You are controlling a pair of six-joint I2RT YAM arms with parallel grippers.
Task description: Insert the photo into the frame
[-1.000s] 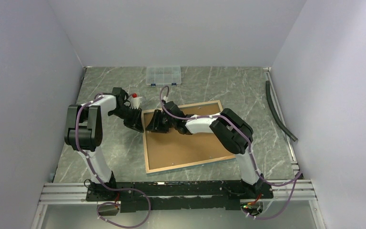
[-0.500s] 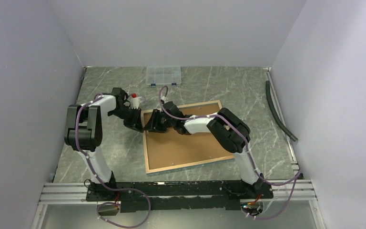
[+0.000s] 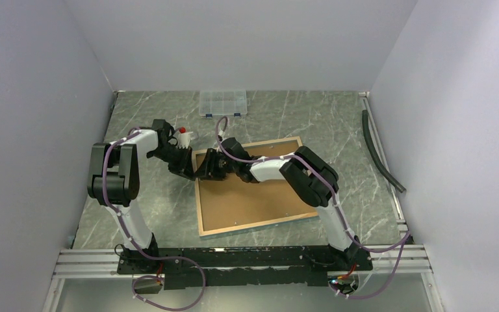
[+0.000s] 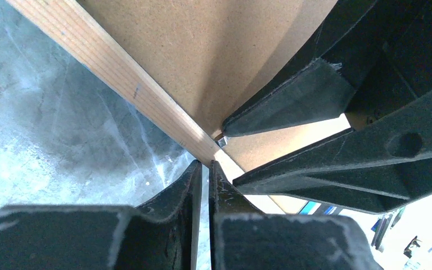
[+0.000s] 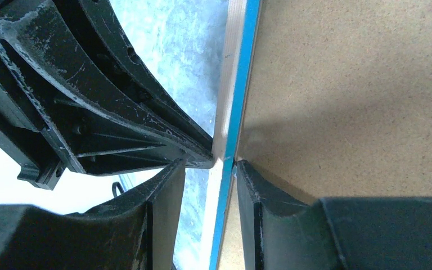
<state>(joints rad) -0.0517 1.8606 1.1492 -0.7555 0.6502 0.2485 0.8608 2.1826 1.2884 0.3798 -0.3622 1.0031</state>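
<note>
Two grippers (image 3: 186, 164) (image 5: 209, 169) at frame (image 5: 229, 95) rim

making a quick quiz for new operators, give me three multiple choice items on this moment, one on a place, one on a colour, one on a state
1. Where do both tools meet?
A. the frame's left side
B. its near right corner
C. the clear box

2. What colour strip runs inside the frame's wood rim?
A. red
B. blue
C. green

3. Which side of the frame faces up?
A. glass front
B. brown backing board
C. photo

Key: A, left tool and right tool sit at that side of the frame; B, blue edge shows in the right wrist view; C is wrong, B, brown backing board fills it.
</note>
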